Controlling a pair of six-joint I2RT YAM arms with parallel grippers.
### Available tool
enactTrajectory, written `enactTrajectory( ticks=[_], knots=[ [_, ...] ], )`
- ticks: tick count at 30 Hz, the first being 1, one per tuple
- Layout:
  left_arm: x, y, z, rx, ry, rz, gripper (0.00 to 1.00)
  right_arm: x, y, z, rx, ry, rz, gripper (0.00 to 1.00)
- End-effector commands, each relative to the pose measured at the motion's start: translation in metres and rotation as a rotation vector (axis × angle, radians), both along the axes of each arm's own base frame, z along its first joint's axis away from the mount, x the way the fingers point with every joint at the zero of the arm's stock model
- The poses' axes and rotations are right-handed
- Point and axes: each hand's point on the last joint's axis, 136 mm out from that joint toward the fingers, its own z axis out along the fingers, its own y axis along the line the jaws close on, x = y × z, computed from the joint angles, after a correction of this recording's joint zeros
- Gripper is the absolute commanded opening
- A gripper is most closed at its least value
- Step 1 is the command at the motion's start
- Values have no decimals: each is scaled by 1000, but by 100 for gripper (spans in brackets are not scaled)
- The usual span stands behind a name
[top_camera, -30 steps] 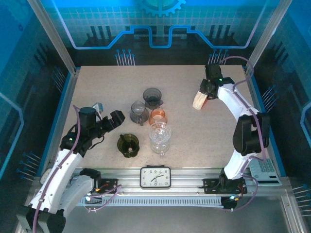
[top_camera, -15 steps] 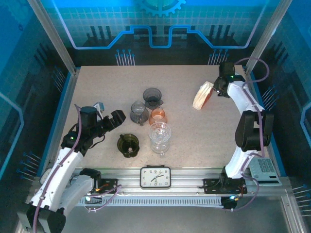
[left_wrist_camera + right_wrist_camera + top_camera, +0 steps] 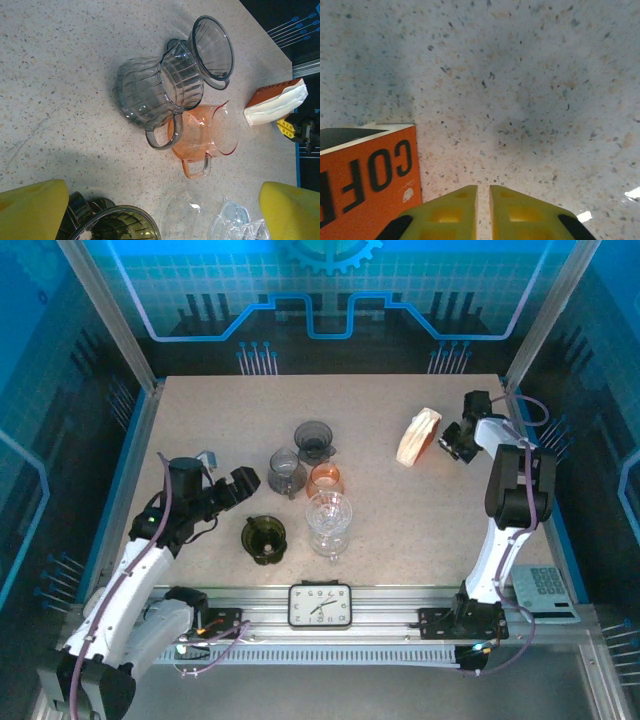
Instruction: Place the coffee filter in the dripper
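Yellow right pincer (image 3: 482,210) is nearly closed on nothing beside the orange filter box (image 3: 365,175); left pincer (image 3: 248,483) gapes wide, empty.

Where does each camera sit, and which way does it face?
Top external: above, behind the bases, looking down on the table; both arms show.
Left wrist: low, facing the grey dripper and orange jug; the open left fingers show.
Right wrist: near the table, looking down; the shut right fingers show.
Shared: all three catch the filter pack.

glossy see-through orange jug (image 3: 220,131), matt speckled tabletop (image 3: 530,75)
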Motion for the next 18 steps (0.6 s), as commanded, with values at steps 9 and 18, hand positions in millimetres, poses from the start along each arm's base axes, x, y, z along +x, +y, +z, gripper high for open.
enactTrajectory(
  ticks=[9, 18],
  knots=[
    [3, -1, 13, -24, -24, 8, 99, 20, 5, -25, 187, -41, 2, 12],
    [3, -1, 9, -39, -7, 22, 99, 40, 9, -38, 256, -62, 44, 9]
  ],
)
